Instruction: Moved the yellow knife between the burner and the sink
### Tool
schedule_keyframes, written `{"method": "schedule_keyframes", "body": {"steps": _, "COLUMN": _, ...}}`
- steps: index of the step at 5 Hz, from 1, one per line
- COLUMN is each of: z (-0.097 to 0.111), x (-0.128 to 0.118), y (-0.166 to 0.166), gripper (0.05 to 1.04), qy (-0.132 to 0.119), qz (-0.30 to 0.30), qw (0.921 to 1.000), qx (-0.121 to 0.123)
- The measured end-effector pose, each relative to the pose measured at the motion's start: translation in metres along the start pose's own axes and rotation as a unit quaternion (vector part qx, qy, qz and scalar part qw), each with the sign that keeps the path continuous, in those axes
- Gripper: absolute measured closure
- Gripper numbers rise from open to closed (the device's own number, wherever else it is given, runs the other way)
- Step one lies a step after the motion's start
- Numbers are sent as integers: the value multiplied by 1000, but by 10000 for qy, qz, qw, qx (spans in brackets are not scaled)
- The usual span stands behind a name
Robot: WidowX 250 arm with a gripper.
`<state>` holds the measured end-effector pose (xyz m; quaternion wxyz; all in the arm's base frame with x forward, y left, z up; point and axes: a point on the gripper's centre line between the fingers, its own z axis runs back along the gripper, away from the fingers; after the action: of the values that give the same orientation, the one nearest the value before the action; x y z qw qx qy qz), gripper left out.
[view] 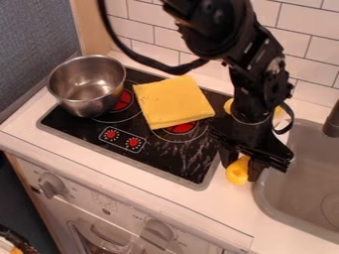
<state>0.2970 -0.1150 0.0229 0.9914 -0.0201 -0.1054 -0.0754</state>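
A: Where does the yellow knife (pixel 237 173) lie?

B: Its visible yellow end is at the end effector (pixel 244 167), over the strip of white table (pixel 235 206) between the black stove (pixel 159 159) and the sink (pixel 279 196). The rest of it is hard to make out under the arm (pixel 250 94).

A: So it is at the asked-for place?

B: By position, yes, or very nearly. The yellow end sits past the stove's right edge and just short of the sink, so the sideways placing looks done.

A: Is it gripped or let go?

B: That cannot be told. The end effector is right at the knife, but whether it is clamped on it or apart around it is unclear. Nor is it certain that the knife rests fully on the table.

A: What would be left, then?

B: At most a small lowering, a release if it is held, and a lift of the arm straight up and away, so the knife is not dragged into the sink. The pot (pixel 87 85) and the yellow cloth (pixel 172 101) on the stove need no handling.
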Motion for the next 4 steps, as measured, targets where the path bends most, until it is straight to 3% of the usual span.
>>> {"method": "schedule_keyframes", "body": {"steps": 1, "z": -12, "x": 3, "y": -1, "gripper": 607, "qy": 133, "qz": 29, "qw": 9999, "qx": 37}}
{"method": "schedule_keyframes", "body": {"steps": 2, "z": -16, "x": 7, "y": 1, "gripper": 508, "qy": 269, "qz": -8, "qw": 9995, "qx": 149}}
{"method": "schedule_keyframes", "body": {"steps": 3, "z": -15, "x": 7, "y": 2, "gripper": 245, "qy": 392, "qz": -55, "qw": 9990, "qx": 197}}
{"method": "schedule_keyframes", "body": {"steps": 4, "z": -13, "x": 10, "y": 1, "gripper": 77, "qy": 403, "qz": 4, "qw": 9990, "qx": 211}}
